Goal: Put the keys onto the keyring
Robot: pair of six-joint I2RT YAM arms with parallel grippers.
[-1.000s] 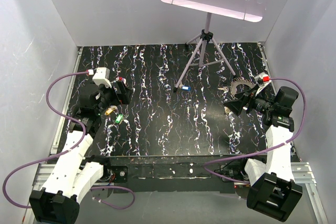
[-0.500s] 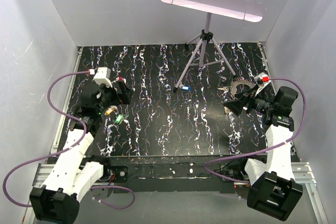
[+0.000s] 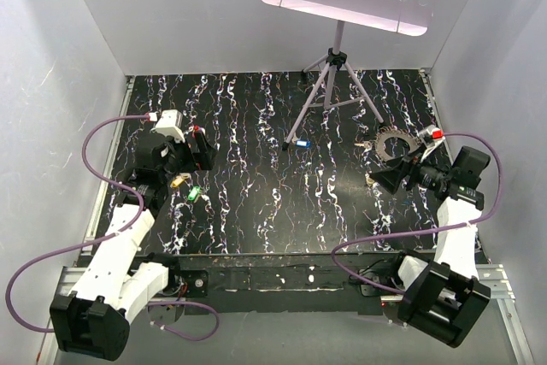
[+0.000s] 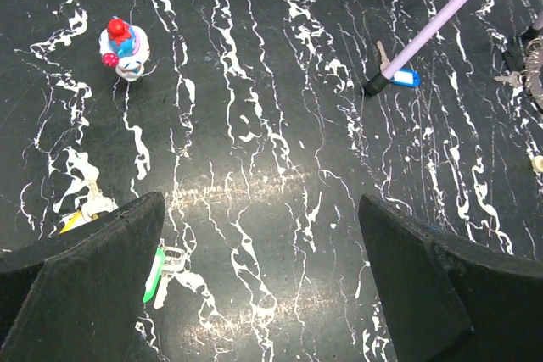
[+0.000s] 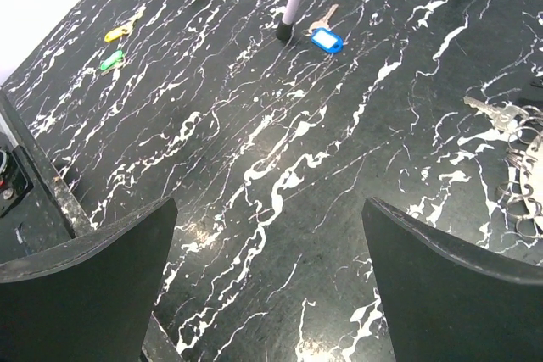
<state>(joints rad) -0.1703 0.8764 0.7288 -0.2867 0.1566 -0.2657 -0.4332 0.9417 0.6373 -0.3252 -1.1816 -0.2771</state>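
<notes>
The keyring (image 3: 395, 141), a toothed grey ring, lies at the right of the black marbled table; its edge shows in the right wrist view (image 5: 530, 177) with a metal key (image 5: 490, 111) beside it. A blue key (image 3: 301, 143) lies by the tripod foot, also in both wrist views (image 4: 400, 78) (image 5: 325, 40). A yellow key (image 3: 178, 181) and a green key (image 3: 193, 194) lie at the left. A red-topped toy figure stands further back. My left gripper (image 3: 195, 158) (image 4: 261, 205) is open above the table, near the green key (image 4: 155, 264). My right gripper (image 3: 382, 179) (image 5: 270, 205) is open and empty, just in front of the keyring.
A grey tripod stand (image 3: 335, 83) with a perforated plate on top stands at the back middle; one leg (image 4: 445, 19) reaches towards the blue key. White walls enclose the table on three sides.
My right arm has shifted slightly, so more of the keyring shows. My left arm has shifted slightly. No key has moved.
</notes>
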